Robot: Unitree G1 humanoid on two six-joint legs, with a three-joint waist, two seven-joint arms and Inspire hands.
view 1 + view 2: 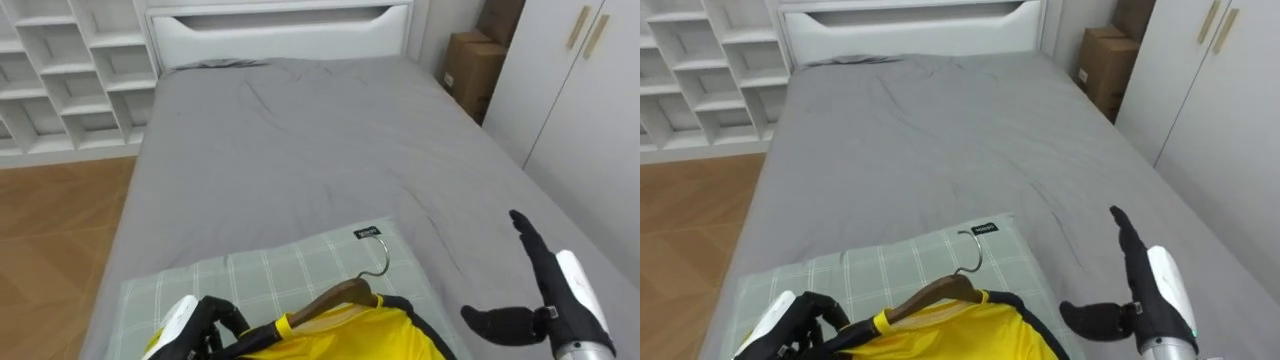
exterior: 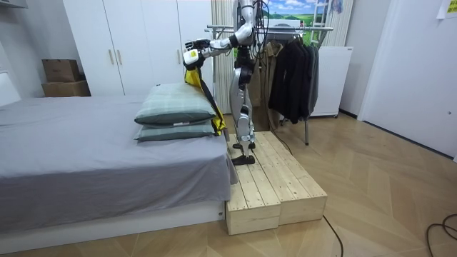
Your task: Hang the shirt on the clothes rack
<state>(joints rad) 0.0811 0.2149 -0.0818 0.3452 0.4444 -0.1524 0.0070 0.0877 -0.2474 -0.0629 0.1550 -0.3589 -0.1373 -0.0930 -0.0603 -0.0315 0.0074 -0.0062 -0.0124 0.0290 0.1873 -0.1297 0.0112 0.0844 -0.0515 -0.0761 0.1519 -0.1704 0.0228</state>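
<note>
A grey bed (image 1: 300,130) stretches ahead, with a checked pillow (image 1: 280,275) at its near end. Above the pillow is a yellow garment (image 1: 365,335) on a wooden hanger (image 1: 335,297). The left hand (image 1: 205,318) seems to grip the hanger's end with curled fingers. The right hand (image 1: 552,292) hovers over the bed, fingers straight and spread.

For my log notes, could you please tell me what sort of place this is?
Most likely a bedroom: a grey bed with stacked pillows, white wardrobes, and a rack of hanging clothes.
</note>
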